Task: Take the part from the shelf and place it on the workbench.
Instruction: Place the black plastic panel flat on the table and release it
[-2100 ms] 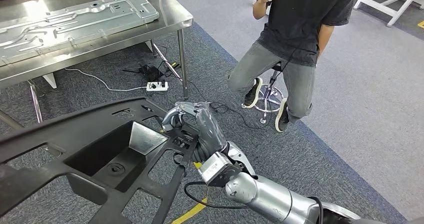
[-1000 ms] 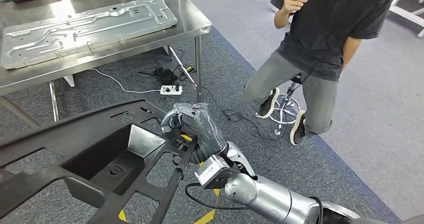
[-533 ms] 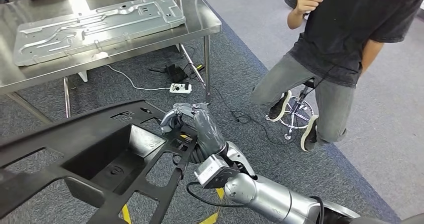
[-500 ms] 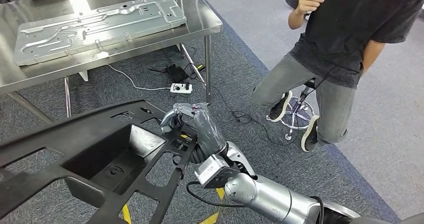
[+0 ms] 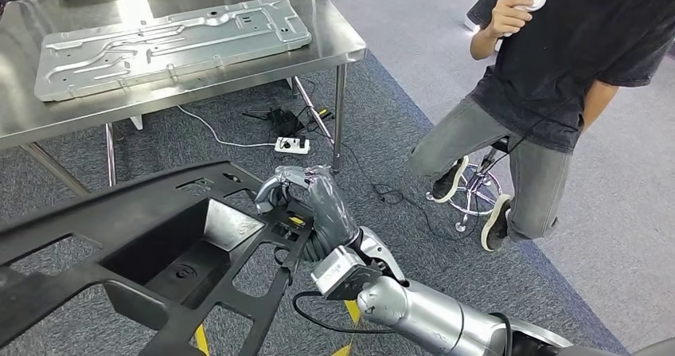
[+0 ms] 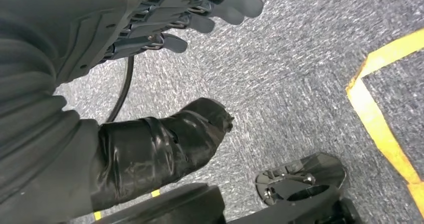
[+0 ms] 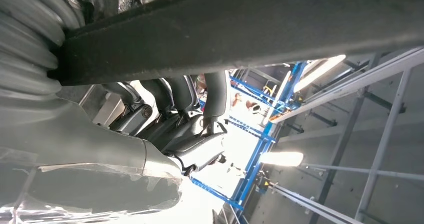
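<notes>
The large black moulded plastic panel with open cut-outs (image 5: 151, 252) is carried low in front of the robot above the grey carpet, and the right hand (image 5: 314, 205) keeps its fingers (image 5: 275, 187) wrapped over the panel's right edge, exactly as a moment ago. What has changed is the view: the stainless-steel bench (image 5: 334, 41) with the silver stamped metal sheet (image 5: 171, 41) has slid further into frame and the seated person (image 5: 549, 77) has drifted right (the camera turning, not the things). The left hand (image 6: 165, 18) hangs over the carpet, fingers loosely spread and holding nothing. The carry looks well underway, with placing not yet begun.
</notes>
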Controlling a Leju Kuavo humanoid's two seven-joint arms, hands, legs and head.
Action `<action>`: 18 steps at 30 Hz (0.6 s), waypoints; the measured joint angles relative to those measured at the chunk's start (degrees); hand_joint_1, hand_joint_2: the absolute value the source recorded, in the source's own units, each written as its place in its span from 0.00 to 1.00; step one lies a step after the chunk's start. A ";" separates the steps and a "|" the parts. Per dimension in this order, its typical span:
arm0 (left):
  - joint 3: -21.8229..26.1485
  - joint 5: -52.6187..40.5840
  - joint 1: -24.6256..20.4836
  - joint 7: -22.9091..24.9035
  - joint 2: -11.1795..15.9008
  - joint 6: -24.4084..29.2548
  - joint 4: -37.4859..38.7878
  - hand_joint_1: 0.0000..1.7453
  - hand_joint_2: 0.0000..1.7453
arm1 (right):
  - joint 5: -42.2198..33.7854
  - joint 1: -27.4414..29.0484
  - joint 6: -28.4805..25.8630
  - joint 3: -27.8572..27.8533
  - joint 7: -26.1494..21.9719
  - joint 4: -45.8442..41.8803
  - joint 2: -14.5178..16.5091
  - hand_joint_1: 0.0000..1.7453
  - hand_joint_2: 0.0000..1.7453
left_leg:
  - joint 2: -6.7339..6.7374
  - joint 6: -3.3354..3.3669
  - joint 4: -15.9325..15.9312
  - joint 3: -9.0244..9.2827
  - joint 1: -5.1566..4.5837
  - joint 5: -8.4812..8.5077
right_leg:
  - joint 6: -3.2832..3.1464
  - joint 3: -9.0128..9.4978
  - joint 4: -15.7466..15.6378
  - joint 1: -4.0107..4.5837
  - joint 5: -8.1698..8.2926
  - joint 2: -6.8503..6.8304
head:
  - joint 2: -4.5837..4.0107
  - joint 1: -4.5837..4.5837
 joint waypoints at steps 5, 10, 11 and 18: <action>0.00 0.14 -0.01 -0.05 -0.01 0.01 -0.01 0.00 1.00 | -0.05 0.03 0.04 0.00 -0.04 0.03 0.00 1.00 1.00 | -0.53 -1.02 0.92 0.84 -0.13 -1.46 | -0.16 5.27 -13.63 -0.37 8.06 0.25 | 0.00 -0.13; 0.00 0.19 -0.01 -0.07 0.00 0.04 0.00 0.00 1.00 | -0.13 0.07 0.05 0.00 -0.11 0.02 0.00 1.00 1.00 | -0.48 -2.50 2.21 0.25 -0.16 -2.64 | -1.85 5.95 -14.97 -0.35 7.81 0.26 | 0.00 -0.51; 0.00 0.18 -0.05 -0.08 0.00 0.04 0.00 0.00 1.00 | -0.14 0.07 0.05 0.00 -0.12 0.01 0.00 1.00 1.00 | -0.36 -2.75 4.34 -0.73 -0.10 -3.81 | -2.15 6.15 -15.13 -0.43 7.77 0.17 | 0.00 -0.60; 0.00 0.38 0.19 -0.07 -0.01 0.04 0.00 0.00 1.00 | -0.22 0.12 0.05 0.00 -0.13 0.01 0.00 1.00 1.00 | 0.00 -2.41 10.01 -5.25 -0.07 -2.55 | -2.80 7.23 -15.16 0.15 6.97 0.03 | 0.00 -0.78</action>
